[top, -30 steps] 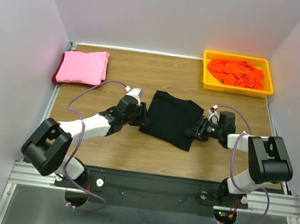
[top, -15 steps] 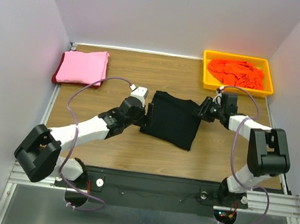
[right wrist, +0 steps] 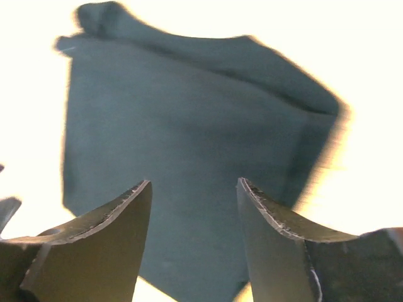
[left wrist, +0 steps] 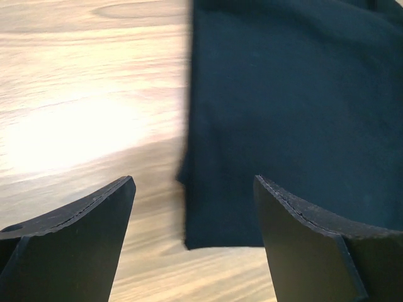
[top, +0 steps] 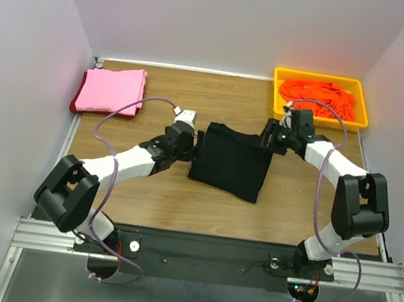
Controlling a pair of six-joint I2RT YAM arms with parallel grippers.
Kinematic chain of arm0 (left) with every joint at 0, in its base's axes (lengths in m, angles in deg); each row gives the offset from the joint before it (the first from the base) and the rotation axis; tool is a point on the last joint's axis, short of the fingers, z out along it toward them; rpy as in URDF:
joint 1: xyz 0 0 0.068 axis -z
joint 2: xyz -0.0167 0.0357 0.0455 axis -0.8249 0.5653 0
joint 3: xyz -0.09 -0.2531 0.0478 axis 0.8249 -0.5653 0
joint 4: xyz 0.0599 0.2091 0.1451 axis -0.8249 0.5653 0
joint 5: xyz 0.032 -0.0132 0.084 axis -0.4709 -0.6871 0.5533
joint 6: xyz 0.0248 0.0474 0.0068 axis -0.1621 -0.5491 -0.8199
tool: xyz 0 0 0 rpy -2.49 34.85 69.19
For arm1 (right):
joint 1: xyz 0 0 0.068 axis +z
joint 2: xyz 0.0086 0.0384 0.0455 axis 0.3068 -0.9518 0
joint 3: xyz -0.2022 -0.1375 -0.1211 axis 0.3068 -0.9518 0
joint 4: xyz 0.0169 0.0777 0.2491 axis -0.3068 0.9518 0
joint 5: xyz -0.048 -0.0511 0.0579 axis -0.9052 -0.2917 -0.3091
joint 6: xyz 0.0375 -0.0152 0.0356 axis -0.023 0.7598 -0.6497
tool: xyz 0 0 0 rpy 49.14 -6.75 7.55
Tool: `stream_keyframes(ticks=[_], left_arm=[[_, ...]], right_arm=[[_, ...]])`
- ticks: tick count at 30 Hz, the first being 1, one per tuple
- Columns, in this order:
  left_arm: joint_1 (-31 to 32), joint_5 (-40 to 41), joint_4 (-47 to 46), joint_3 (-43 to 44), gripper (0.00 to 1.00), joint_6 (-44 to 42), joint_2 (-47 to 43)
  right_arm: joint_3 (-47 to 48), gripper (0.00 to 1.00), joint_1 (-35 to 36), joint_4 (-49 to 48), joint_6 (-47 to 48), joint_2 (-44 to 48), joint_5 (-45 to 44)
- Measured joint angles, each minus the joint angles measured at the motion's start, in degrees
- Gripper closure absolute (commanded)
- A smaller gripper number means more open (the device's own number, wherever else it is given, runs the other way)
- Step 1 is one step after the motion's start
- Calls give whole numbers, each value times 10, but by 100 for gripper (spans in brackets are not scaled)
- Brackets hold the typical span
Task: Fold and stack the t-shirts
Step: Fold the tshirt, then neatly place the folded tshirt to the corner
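— What sits around the black shirt [top: 228,166]?
— It lies folded mid-table [top: 145,188]. Far left, a pink shirt [top: 111,88] on a dark red shirt [top: 73,106]; far right, an orange shirt [top: 318,98] in the tray [top: 314,120]. All are well apart from it.
— And the grippers?
— The left gripper [left wrist: 192,189] is at its left edge and the right gripper [right wrist: 194,189] over its far right corner, both gaping and holding nothing.
— What changed?
— Both jaws have widened; the right arm has swung from the near right edge to that corner.
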Motion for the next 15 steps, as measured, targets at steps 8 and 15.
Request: stream_keyframes(ticks=[8,15], left_arm=[[-139,-45,28,0,12,29,-14],[-213,-57,60,-18,13,53,-55]], right_arm=[[90,34,259,38,58,-1,-84],[186,38,412,73,105,-126,-186]])
